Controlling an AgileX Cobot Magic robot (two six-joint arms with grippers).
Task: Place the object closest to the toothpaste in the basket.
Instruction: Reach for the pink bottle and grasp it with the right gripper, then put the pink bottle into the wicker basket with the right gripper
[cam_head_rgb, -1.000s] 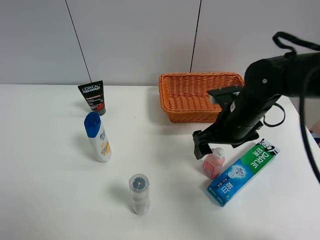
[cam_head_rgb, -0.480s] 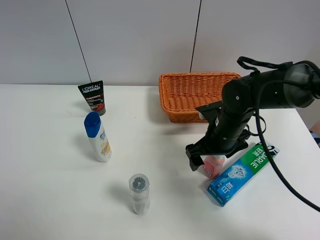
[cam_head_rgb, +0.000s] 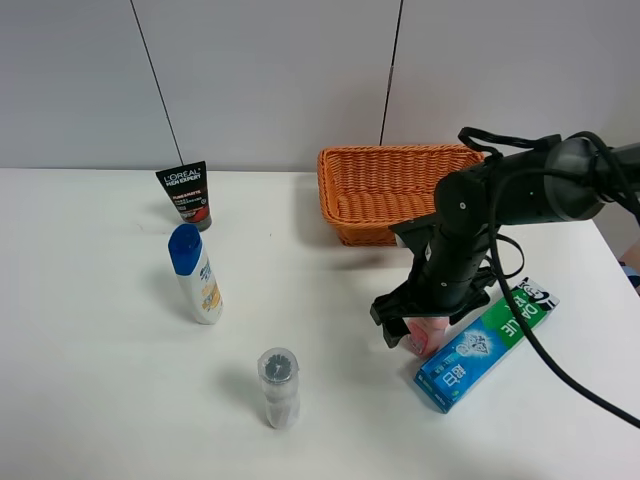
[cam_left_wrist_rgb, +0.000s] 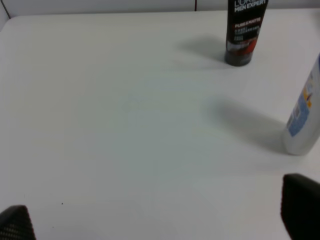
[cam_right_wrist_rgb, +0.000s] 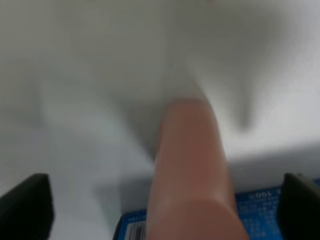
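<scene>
Straddling pink bottle (cam_head_rgb: 427, 336) with right gripper (cam_right_wrist_rgb: 162, 210) — jaws spread, no contact. Just beside toothpaste box (cam_head_rgb: 487, 345) — bare table (cam_head_rgb: 330, 300) on opposite side.

Black tube (cam_head_rgb: 186, 195), blue-capped bottle (cam_head_rgb: 196, 273), clear bottle (cam_head_rgb: 279, 385)

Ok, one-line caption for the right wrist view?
Right gripper open, straddling the blurred pink bottle, blue toothpaste box beside it on the white table.
</scene>
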